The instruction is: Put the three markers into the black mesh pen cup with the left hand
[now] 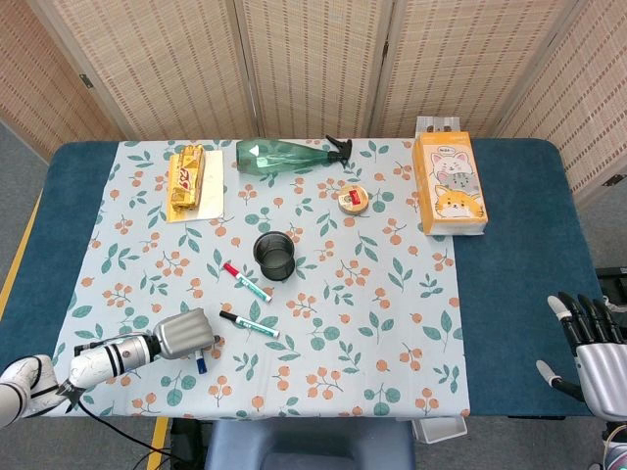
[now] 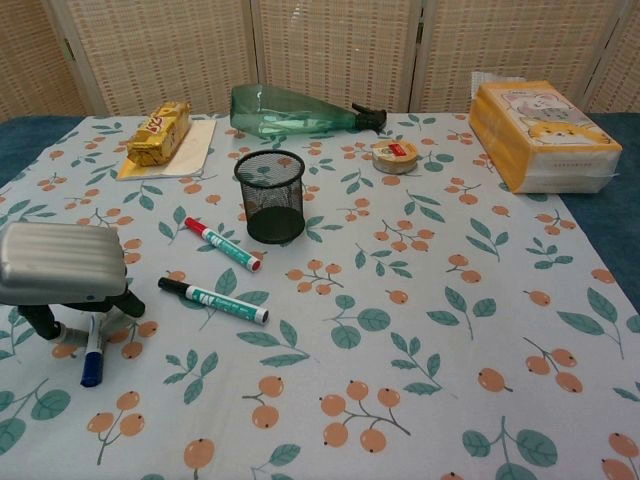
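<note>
Near the middle of the desk [image 2: 600,240] we see the black mesh pen cup [image 2: 269,195] standing upright, and from the head view its inside looks empty. Just in front of the cup and to its left lies the red-capped marker [image 2: 223,245], white and green in the barrel, apart from the cup's base. Further forward from the cup lies the black-capped marker [image 2: 213,299], also flat on the floral cloth [image 2: 420,330]. Well to the cup's front left, our left hand [image 2: 62,270] is lowered over the blue-capped marker [image 2: 93,352]; its dark fingers [image 2: 125,300] straddle the barrel and touch the cloth, but we cannot tell whether they actually grip the marker, which rests on the cloth with its blue cap pointing toward us. Far to the cup's right, off the desk's edge, our right hand [image 1: 588,343] holds nothing, with its fingers apart and pointing level toward the back.
</note>
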